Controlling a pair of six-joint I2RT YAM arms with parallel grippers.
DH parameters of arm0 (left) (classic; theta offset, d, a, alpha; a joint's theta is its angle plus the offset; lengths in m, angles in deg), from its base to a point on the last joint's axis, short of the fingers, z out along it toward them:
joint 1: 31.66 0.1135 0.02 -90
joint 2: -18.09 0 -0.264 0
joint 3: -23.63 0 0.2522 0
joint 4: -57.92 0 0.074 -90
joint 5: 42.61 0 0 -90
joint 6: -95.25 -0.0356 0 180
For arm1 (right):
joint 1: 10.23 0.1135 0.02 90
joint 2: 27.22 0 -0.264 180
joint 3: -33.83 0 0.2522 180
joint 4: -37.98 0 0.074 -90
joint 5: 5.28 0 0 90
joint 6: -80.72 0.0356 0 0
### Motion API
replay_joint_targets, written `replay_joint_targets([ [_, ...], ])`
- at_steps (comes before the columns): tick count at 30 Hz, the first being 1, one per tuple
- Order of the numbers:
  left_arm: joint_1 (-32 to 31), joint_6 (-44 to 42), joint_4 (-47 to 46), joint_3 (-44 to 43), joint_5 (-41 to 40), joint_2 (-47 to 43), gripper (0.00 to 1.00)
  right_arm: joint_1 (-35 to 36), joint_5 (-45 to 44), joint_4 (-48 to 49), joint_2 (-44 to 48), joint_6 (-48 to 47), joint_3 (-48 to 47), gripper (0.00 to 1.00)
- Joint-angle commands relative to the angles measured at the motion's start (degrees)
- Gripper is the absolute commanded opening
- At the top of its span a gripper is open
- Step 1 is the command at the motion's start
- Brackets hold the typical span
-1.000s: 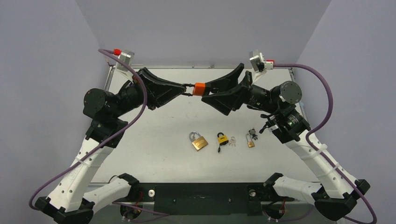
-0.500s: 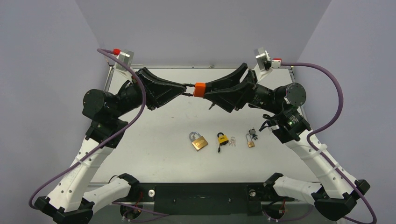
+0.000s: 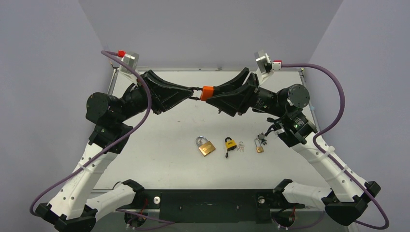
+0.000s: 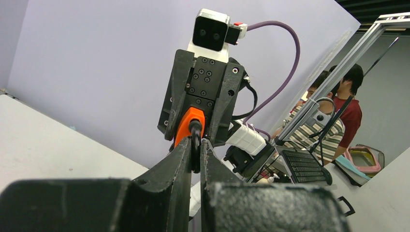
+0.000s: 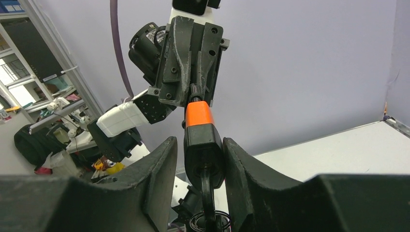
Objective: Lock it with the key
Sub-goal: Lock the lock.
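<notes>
The orange-and-black padlock (image 3: 207,91) lies lengthwise between both arms, the left gripper (image 3: 195,93) clenched on its shackle, the right gripper (image 5: 200,147) flanking its black body, perhaps not yet pinching

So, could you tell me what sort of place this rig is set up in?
Most likely a robotics lab: the white table is boxed in by plain lilac panels, and past them the left wrist view shows two people beside a keyboard.
</notes>
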Motion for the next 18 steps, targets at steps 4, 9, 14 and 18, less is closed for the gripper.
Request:
replay_joint_targets([
  [4,-0.3,-1.1,-2.9,-2.6,-1.5,-0.6,0.00,0.7,-0.5,0.9,-0.2,-1.5,-2.6,0.27],
  [9,-0.4,-2.5,-0.5,-2.9,-0.8,-0.3,0.00,0.6,-0.9,-0.1,-0.4,-1.5,-3.0,0.08],
  [14,-0.5,-10.1,9.4,-5.5,0.1,-0.3,0.04,0.8,-1.7,-1.7,0.0,-1.2,-3.0,0.00],
  [18,-0.5,-14.9,15.6,-6.9,2.0,-0.9,0.23,0.8,-1.6,-0.4,0.9,0.7,-1.5,0.00],
])
